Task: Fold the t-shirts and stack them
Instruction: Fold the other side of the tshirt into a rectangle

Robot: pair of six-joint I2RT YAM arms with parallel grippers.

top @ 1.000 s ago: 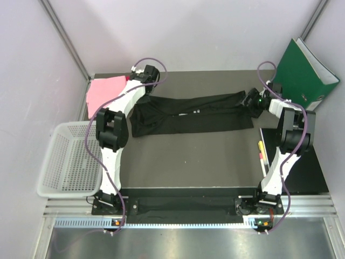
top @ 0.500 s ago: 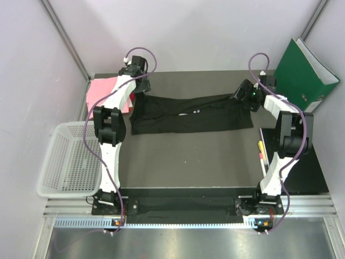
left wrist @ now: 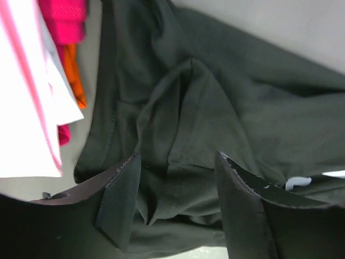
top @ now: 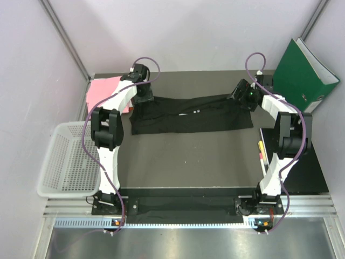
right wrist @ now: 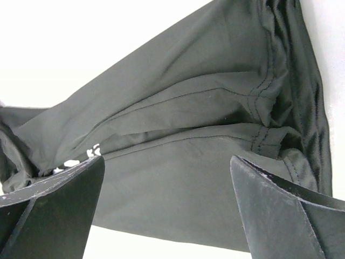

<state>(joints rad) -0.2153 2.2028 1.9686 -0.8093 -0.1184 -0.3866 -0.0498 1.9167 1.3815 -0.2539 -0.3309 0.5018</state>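
Note:
The black t-shirt [top: 191, 114] lies across the back of the table as a long folded strip with a little white lettering. My left gripper [top: 144, 93] hovers over its rumpled left end [left wrist: 183, 118]. Its jaws stand apart, with a loose fold of black cloth [left wrist: 178, 199] lying between the fingers [left wrist: 121, 199]. My right gripper [top: 242, 97] is wide open over the shirt's right end [right wrist: 178, 140], nothing pinched between its fingers [right wrist: 285, 216]. A light pink t-shirt [top: 102, 91] lies folded at the back left. A darker pink-red one [left wrist: 64, 19] shows beside it in the left wrist view.
A white mesh basket [top: 67, 159] stands at the table's left edge. A green binder [top: 302, 73] leans in the back right corner. Pens [top: 262, 151] lie by the right arm beside a black mat. Something orange [left wrist: 75, 81] peeks from under the pink stack.
My left gripper opened and let go of the black shirt's left end, then narrowed a little. My right gripper opened fully and shifted slightly left and back.

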